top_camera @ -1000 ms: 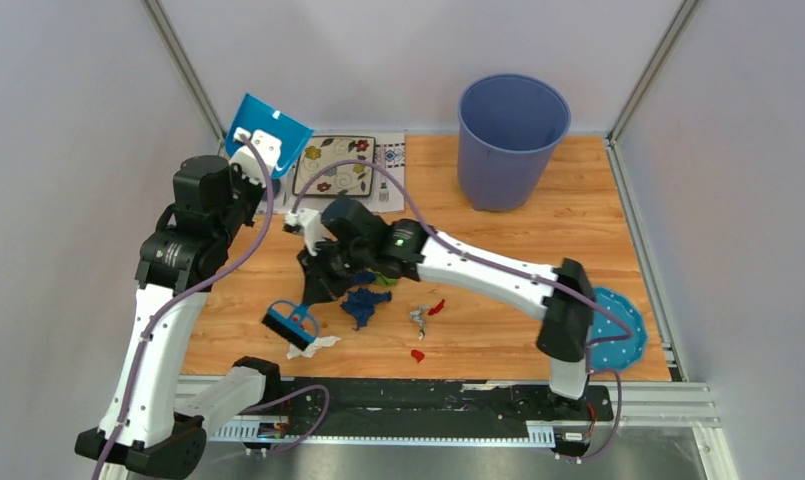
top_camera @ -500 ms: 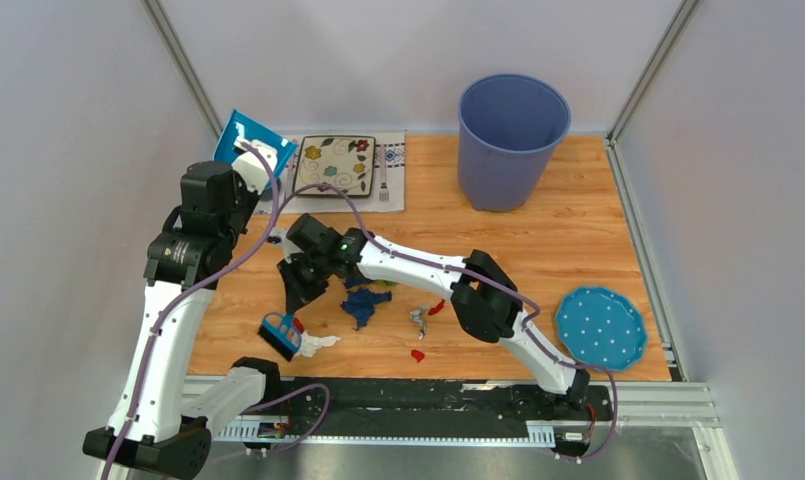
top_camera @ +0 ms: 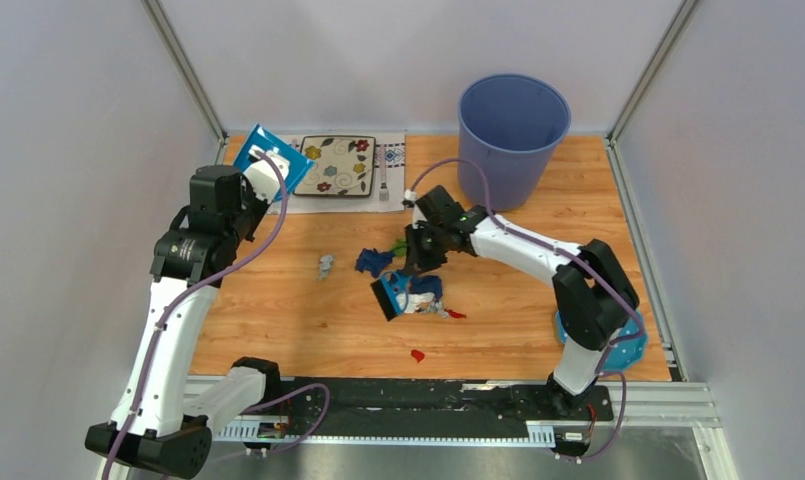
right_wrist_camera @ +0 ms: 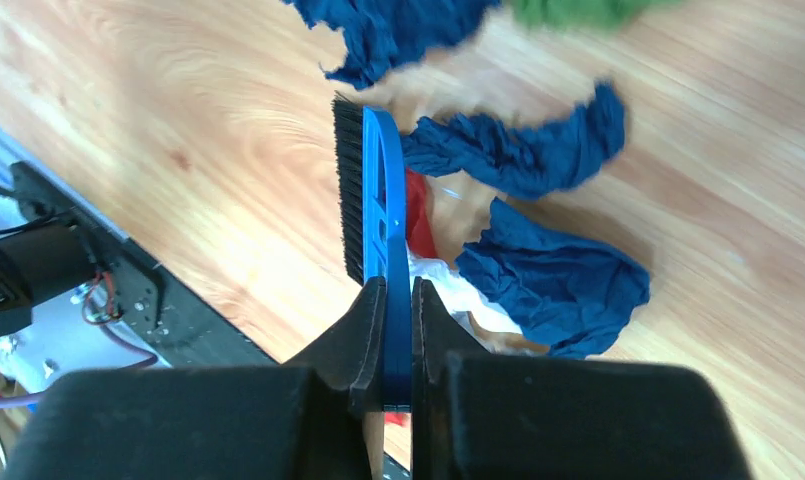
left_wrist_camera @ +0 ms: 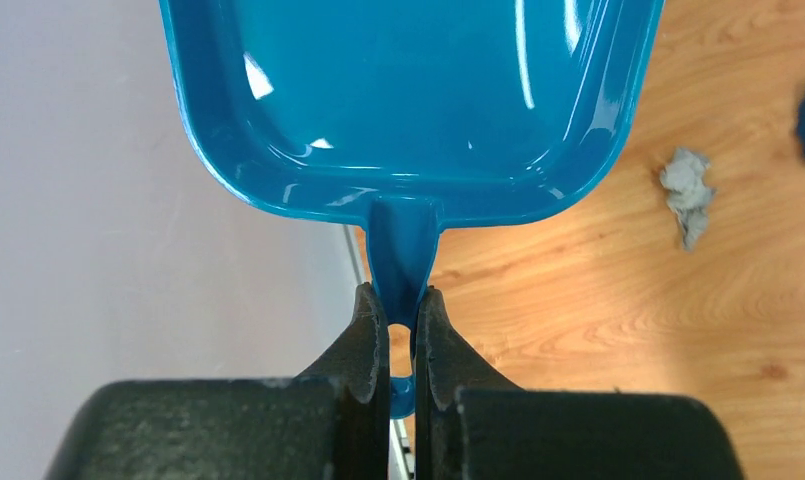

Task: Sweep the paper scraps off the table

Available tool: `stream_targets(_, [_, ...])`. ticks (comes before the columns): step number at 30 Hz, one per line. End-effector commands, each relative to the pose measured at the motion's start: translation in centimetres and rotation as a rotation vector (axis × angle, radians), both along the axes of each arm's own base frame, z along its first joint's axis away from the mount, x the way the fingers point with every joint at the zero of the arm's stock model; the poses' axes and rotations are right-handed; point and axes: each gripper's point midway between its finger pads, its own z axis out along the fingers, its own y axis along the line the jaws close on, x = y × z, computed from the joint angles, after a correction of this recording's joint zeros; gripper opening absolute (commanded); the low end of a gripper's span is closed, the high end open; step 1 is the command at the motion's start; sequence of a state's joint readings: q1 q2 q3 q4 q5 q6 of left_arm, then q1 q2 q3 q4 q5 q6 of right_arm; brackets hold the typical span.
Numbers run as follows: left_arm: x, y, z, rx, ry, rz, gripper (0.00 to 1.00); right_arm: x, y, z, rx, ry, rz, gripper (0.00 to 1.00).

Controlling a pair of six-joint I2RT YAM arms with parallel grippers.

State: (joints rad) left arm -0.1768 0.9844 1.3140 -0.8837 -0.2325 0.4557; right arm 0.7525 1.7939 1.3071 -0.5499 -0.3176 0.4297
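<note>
My left gripper [left_wrist_camera: 401, 292] is shut on the handle of a blue dustpan [left_wrist_camera: 408, 100], held up at the table's far left [top_camera: 271, 160]. Near the middle of the table [top_camera: 538, 250], my right gripper [right_wrist_camera: 399, 285] is shut on the handle of a blue brush [right_wrist_camera: 373, 210] with black bristles [top_camera: 390, 297]. Paper scraps lie against the brush: dark blue ones [right_wrist_camera: 558, 280], a red one [right_wrist_camera: 418, 225] and a white one [right_wrist_camera: 448, 290]. More scraps lie apart: dark blue [top_camera: 373, 262], green [top_camera: 398, 245], grey [top_camera: 325, 265] and red [top_camera: 416, 354].
A tall blue bin [top_camera: 512, 140] stands at the back, just right of the middle. A patterned plate [top_camera: 336, 165] sits on a placemat [top_camera: 393, 180] at the back, by the dustpan. A blue dotted plate [top_camera: 623, 345] lies at the front right, partly behind the right arm.
The right arm has swung the brush from the front left towards the middle, dragging scraps along and leaving a grey one behind. The dustpan has tipped slightly to the right.
</note>
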Motion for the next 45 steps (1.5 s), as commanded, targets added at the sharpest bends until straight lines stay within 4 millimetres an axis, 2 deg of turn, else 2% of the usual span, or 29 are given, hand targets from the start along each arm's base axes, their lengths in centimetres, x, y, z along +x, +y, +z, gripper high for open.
stream_targets(1, [-0.4,-0.5,-2.6,0.023,0.091,-0.064,0.0,1.1,-5.7,-1.1,-0.099,-0.053,-0.096,0.0])
stream_targets(3, [-0.6,-0.3,-3.7,0.041,0.123,-0.064,0.0,1.0,-6.3,-0.2,-0.1,-0.058,-0.103,0.0])
stream_targets(6, [-0.7,0.8,-5.5,0.095,0.166,-0.023,0.0,0.9,-4.5,2.8,-0.033,-0.087,-0.047,0.0])
stream_targets(7, [-0.7,1.2,-6.1,0.116,0.179,-0.005,0.0,0.6,-2.7,5.0,0.004,-0.136,0.011,0.0])
stream_targets(8, [-0.9,2.4,-7.5,0.155,0.212,0.043,0.0,0.4,-1.6,6.2,0.031,-0.165,0.048,0.0])
stream_targets(9, [-0.5,2.8,-7.7,0.159,0.199,0.062,0.0,-0.4,-0.1,7.5,0.077,-0.182,0.104,0.0])
stream_targets(11, [-0.5,4.2,-9.2,0.136,0.22,0.1,0.0,-1.3,3.8,10.9,0.213,-0.243,0.189,0.0])
stream_targets(12, [-0.4,4.5,-9.3,0.119,0.215,0.113,0.0,-2.1,5.3,11.7,0.283,-0.217,0.227,0.0])
stream_targets(13, [-0.4,4.8,-9.6,0.101,0.218,0.126,0.0,-1.4,6.9,12.9,0.364,-0.24,0.236,0.0])
stream_targets(16, [-0.7,6.4,-9.7,0.08,0.22,0.173,0.0,0.6,10.1,12.7,0.406,-0.189,0.196,0.0])
stream_targets(17, [-0.8,6.7,-9.7,0.082,0.216,0.181,0.0,1.8,11.1,10.4,0.371,-0.161,0.173,0.0])
stream_targets(18, [-0.7,7.0,-9.7,0.085,0.214,0.191,0.0,3.5,12.1,11.1,0.378,-0.181,0.128,0.0])
stream_targets(19, [-0.8,7.5,-9.7,0.088,0.213,0.205,0.0,4.4,13.0,10.6,0.375,-0.173,0.113,0.0])
stream_targets(20, [-0.9,7.7,-10.1,0.089,0.22,0.208,0.0,5.4,14.1,6.9,0.334,-0.116,0.101,0.0])
stream_targets(21, [-0.9,7.8,-10.3,0.09,0.225,0.212,0.0,6.1,15.6,8.7,0.377,-0.104,0.099,0.0])
stream_targets(22, [-1.0,8.0,-10.4,0.089,0.229,0.217,0.0,6.5,16.3,8.0,0.375,-0.078,0.098,0.0])
stream_targets(23, [-1.3,8.0,-11.0,0.091,0.246,0.213,0.0,6.9,17.1,5.1,0.347,-0.03,0.088,0.0])
stream_targets(25, [-1.4,7.7,-11.4,0.083,0.254,0.199,0.0,8.5,17.9,5.2,0.341,-0.056,0.047,0.0])
stream_targets(28, [-1.6,6.8,-12.6,0.045,0.28,0.165,0.0,11.0,16.8,2.7,0.283,-0.066,-0.044,0.0])
stream_targets(30, [-1.9,6.1,-13.5,0.017,0.304,0.132,0.0,12.3,15.0,2.3,0.26,-0.07,-0.094,0.0])
stream_targets(31, [-1.9,5.1,-14.1,-0.018,0.318,0.088,0.0,11.9,13.3,0.0,0.207,-0.037,-0.112,0.0])
stream_targets(32, [-2.4,4.5,-14.7,-0.039,0.35,0.061,0.0,11.9,12.2,1.1,0.208,-0.052,-0.122,0.0])
stream_targets(33, [-2.7,3.6,-15.1,-0.057,0.37,0.028,0.0,12.4,10.6,0.5,0.198,-0.049,-0.142,0.0])
stream_targets(34, [-2.9,2.7,-15.7,-0.073,0.397,-0.012,0.0,11.2,8.5,-0.2,0.166,-0.039,-0.14,0.0])
stream_targets(36, [-3.8,1.1,-16.8,-0.057,0.457,-0.083,0.0,10.9,5.9,-0.9,0.134,-0.046,-0.157,0.0])
stream_targets(37, [-4.3,0.9,-17.5,-0.056,0.482,-0.095,0.0,10.5,4.8,0.4,0.139,-0.072,-0.155,0.0])
stream_targets(38, [-4.8,0.1,-18.1,-0.045,0.505,-0.135,0.0,9.1,3.0,-1.4,0.094,-0.043,-0.144,0.0])
stream_targets(42, [-6.5,-1.5,-20.9,0.002,0.594,-0.248,0.0,6.8,1.5,1.0,0.147,-0.061,-0.071,0.0])
stream_targets(45, [-7.9,-2.2,-23.0,0.001,0.669,-0.302,0.0,5.8,1.8,5.4,0.224,-0.104,-0.006,0.0])
